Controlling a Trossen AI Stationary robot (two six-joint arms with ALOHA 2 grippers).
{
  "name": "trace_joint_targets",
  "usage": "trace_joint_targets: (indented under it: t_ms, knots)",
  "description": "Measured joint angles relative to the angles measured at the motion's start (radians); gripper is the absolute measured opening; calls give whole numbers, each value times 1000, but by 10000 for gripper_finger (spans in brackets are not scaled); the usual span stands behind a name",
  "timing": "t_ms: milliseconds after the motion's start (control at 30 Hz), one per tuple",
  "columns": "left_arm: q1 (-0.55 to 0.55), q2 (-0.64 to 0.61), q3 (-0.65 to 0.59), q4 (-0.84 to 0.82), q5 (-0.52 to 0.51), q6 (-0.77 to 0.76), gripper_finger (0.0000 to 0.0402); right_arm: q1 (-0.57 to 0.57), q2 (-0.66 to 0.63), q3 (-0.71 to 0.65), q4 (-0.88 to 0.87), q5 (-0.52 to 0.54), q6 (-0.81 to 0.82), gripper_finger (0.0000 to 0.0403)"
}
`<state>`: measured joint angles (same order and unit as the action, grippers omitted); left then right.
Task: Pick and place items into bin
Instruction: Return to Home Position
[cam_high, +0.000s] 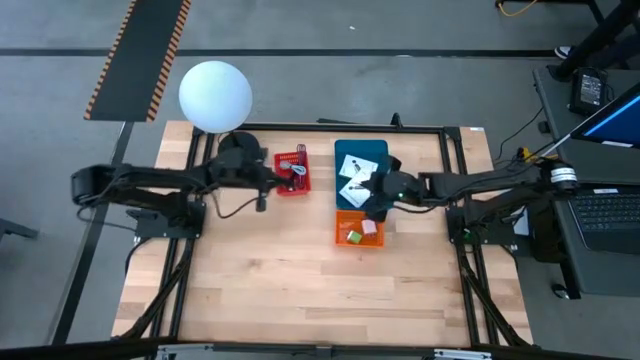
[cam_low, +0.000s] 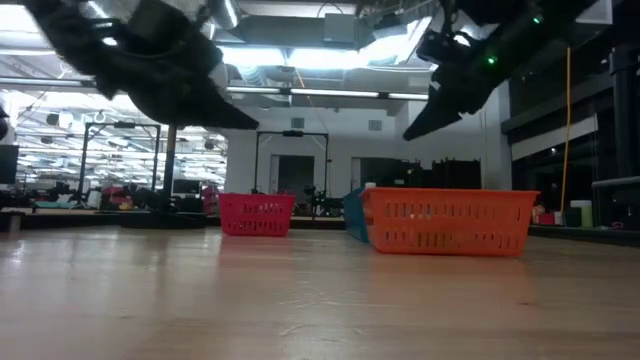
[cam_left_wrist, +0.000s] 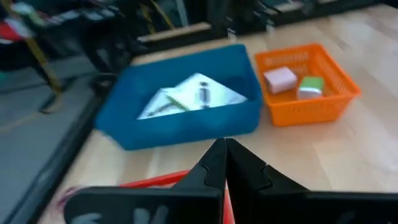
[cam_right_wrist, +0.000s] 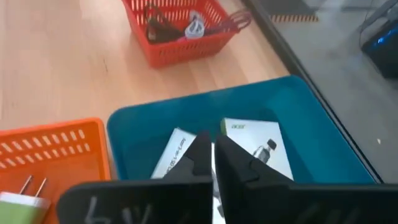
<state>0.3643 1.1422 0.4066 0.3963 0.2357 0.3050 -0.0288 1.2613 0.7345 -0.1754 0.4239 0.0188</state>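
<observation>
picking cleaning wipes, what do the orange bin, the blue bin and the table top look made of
Orange bin: likely moulded plastic, matte; its walls are an open lattice. Blue bin: probably plastic too; solid, smooth walls, slight sheen. Table top: wood, pale boards with visible grain and seams; the finish looks satin, hard to be sure.

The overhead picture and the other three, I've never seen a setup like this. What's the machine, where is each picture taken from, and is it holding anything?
It is a robot with two dark arms at a wooden table. One camera looks straight down, one sits at table height, and one rides on each wrist. The left gripper hangs by the red basket of cables. The right gripper is over the blue bin, which holds white boxes. The orange basket holds a pink block and a green adapter. Both grippers are shut and empty.
</observation>
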Motion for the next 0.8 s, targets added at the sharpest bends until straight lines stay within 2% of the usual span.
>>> trace_joint_targets:
  t_ms: [100, 267, 400, 600, 733, 800]
  knots:
    - [16, -135, -84, 39, -34, -21, 1, -3, -35, -59, 88, 0, -14, 1]
    - [60, -372, -174, 48, -35, -33, 1, -21, -69, -69, 158, -6, -51, 0]
    - [109, -540, -259, 49, -53, -70, 2, -50, -74, -69, 220, -97, -75, 0]
    - [164, -732, -352, 39, -69, -112, 2, -112, -74, -69, 334, -215, -101, 0]
    - [189, -828, -364, -36, -89, -112, 2, -129, -74, -77, 380, -218, -108, 0]
    - [203, -873, -371, -90, -97, -117, 2, -129, -77, -116, 457, -219, -122, 0]
